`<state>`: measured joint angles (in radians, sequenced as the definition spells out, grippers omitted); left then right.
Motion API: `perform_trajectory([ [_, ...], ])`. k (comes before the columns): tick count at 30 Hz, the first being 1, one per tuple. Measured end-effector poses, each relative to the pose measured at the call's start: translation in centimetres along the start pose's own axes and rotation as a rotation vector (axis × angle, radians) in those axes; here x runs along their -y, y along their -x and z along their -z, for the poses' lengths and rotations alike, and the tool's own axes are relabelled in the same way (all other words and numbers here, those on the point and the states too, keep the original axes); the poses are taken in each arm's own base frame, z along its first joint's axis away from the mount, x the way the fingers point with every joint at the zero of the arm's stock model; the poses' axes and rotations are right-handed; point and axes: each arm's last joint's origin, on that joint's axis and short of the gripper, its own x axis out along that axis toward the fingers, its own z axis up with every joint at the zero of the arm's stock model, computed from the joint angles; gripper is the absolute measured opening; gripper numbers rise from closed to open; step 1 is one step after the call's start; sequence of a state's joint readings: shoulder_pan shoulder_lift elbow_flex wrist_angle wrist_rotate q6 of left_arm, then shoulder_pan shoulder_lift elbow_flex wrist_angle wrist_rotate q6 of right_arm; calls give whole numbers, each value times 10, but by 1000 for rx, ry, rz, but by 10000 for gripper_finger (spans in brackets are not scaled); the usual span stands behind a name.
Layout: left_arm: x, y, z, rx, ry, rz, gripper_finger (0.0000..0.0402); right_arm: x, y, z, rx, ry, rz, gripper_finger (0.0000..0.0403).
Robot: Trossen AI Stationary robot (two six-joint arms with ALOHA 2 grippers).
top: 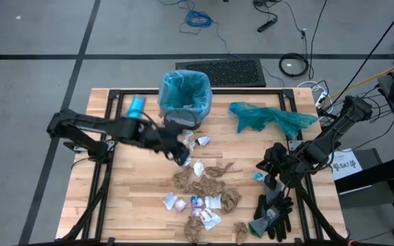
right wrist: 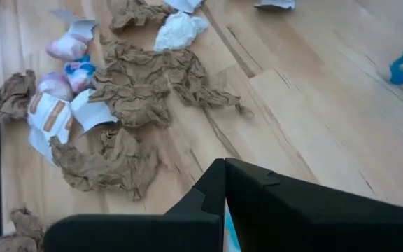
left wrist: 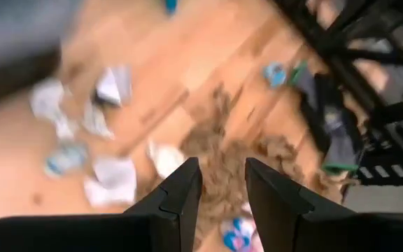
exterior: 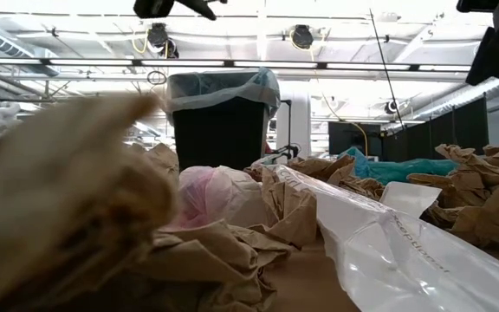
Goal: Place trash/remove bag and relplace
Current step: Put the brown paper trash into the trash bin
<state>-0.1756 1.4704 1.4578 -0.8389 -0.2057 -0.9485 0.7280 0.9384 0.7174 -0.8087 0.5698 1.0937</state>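
The trash [top: 204, 188] lies scattered over the middle and near half of the table [top: 132, 191]: crumpled brown paper wads [right wrist: 142, 84], white wrappers [right wrist: 179, 29] and a few pink and blue bits [right wrist: 72, 66]. In the low view brown wads [exterior: 215, 251] and a clear white wrapper [exterior: 379, 234] fill the foreground.

The bag [top: 183, 92], pale blue and crinkly, lines the black bin [exterior: 219, 130], which stands upright at the table's 12 o'clock edge; its rim is folded over the bin's top. From the bin, the trash spreads toward 6 o'clock.

The left gripper [top: 181, 156] reaches in from 9 o'clock and hangs just beyond the bin's near side, over the far edge of the scraps, beside a white wrapper [top: 202, 141]. In the left wrist view its fingers [left wrist: 184, 189] stand a little apart with nothing between them, brown paper [left wrist: 222, 175] showing through the gap below.

A small light-blue bottle [top: 136, 106] lies at about 9 o'clock from the bin, close to it. A darker teal bag [top: 269, 117] lies crumpled at about 3 o'clock from the bin, apart from it.

The right gripper [top: 273, 179] waits at the table's 4 o'clock side, fingers pressed together, holding nothing that can be seen. Black-and-grey gloves [top: 273, 212] lie just nearer the 5 o'clock corner. A small blue scrap [top: 258, 176] sits right beside the right gripper.
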Motion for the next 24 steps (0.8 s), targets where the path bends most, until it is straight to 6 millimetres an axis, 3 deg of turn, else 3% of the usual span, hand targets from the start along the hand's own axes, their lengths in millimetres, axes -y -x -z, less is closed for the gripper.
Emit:
perform_trajectory([
  [7,15,-64,40,-181,110,-146,115,-6,1,-2,-13,53,-75,0],
  [14,11,-123,66,-357,200,-258,115,-9,1,-1,-65,71,-133,0],
  [24,1,-166,86,-410,186,-376,115,-10,2,-1,-76,70,-149,0],
])
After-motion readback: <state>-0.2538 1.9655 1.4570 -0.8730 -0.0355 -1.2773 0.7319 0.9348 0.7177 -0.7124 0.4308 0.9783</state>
